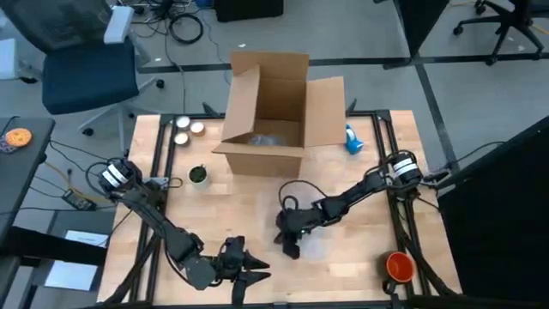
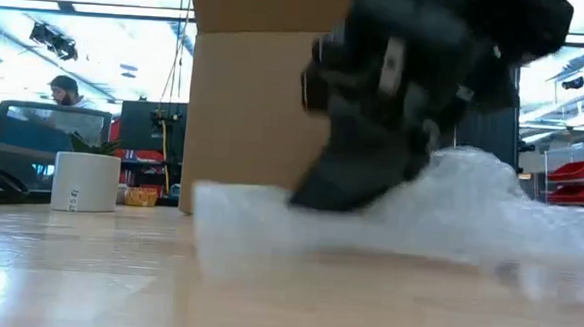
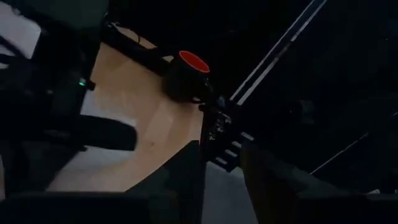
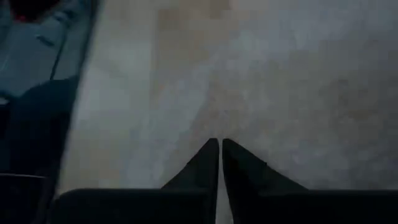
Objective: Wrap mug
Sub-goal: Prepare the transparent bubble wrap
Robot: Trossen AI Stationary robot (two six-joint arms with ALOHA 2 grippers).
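An orange mug (image 1: pixel 399 266) stands upright near the table's near right corner; the left wrist view also shows the mug (image 3: pixel 186 73). A sheet of clear bubble wrap (image 2: pixel 449 217) lies on the table's near middle, hard to make out in the high view (image 1: pixel 322 247). My right gripper (image 1: pixel 289 245) comes down onto the wrap's left part, fingers shut (image 4: pixel 219 144). My left gripper (image 1: pixel 262 268) hovers open at the near edge, left of the wrap, pointing toward the mug, with nothing between its fingers (image 3: pixel 224 180). My right gripper meets the bubble wrap (image 4: pixel 249 106) from above, its shut fingertips pointing down onto the sheet's left part (image 2: pixel 300 209). No fold sits between the tips. The sheet lies on the table there and humps up to the right (image 2: pixel 472 173).
An open cardboard box (image 1: pixel 274 112) stands at the far middle. A small potted plant (image 1: pixel 198 175) and two round tins (image 1: pixel 183 129) sit at the far left, and a blue object (image 1: pixel 353 140) beside the box's right flap. Bare wood lies between box and wrap.
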